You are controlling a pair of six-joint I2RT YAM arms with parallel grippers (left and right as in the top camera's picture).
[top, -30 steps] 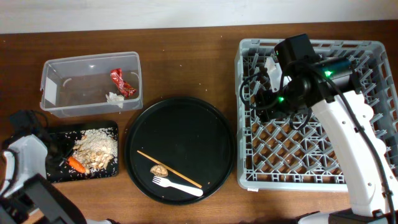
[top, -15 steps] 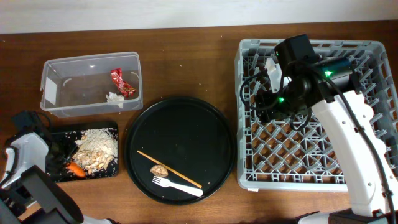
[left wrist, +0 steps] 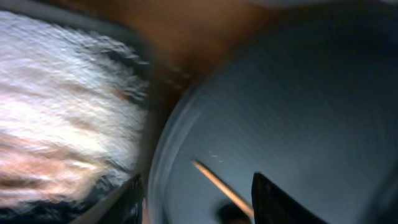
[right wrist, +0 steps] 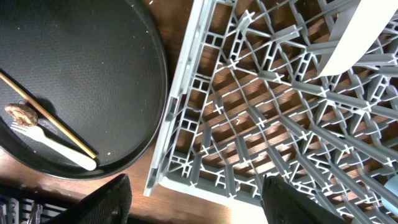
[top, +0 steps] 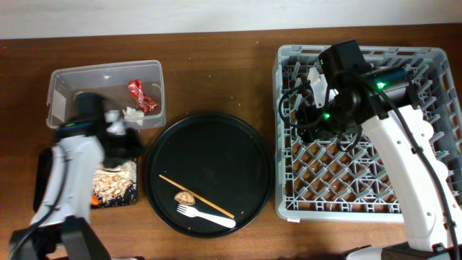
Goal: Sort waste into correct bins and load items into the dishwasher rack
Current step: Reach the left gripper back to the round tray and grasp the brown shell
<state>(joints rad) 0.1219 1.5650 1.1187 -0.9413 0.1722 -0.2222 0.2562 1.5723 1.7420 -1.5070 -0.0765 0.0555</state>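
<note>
Reading it off biggest first. On the right side of the table sits the dishwasher rack (top: pixel 339 184), with my right arm over its left half. The right gripper (right wrist: pixel 196 199) has its fingers spread wide with nothing between them, and the rack grid and the rack's near-left corner are below it. Mid-table is the round black tray (top: pixel 209 148), just beside the rack. On its near part a chopstick (top: pixel 196 196) lies diagonally, with the white fork (top: pixel 206 214) and small brown food scrap (top: pixel 185 196) just beside it (I can make out only one stick). Far left is the clear tub (top: pixel 108 72), holding the red wrapper (top: pixel 142 95) and white tissue (top: pixel 132 113). In front of it is the black rectangular tray (top: pixel 119 204) with crumbs (top: pixel 115 179) inside, mostly covered by my left arm. For the left gripper (left wrist: pixel 199 202) the wrist view is motion-blurred. Its fingers look apart with nothing held, over the gap between the crumbs and the round tray's edge.
</note>
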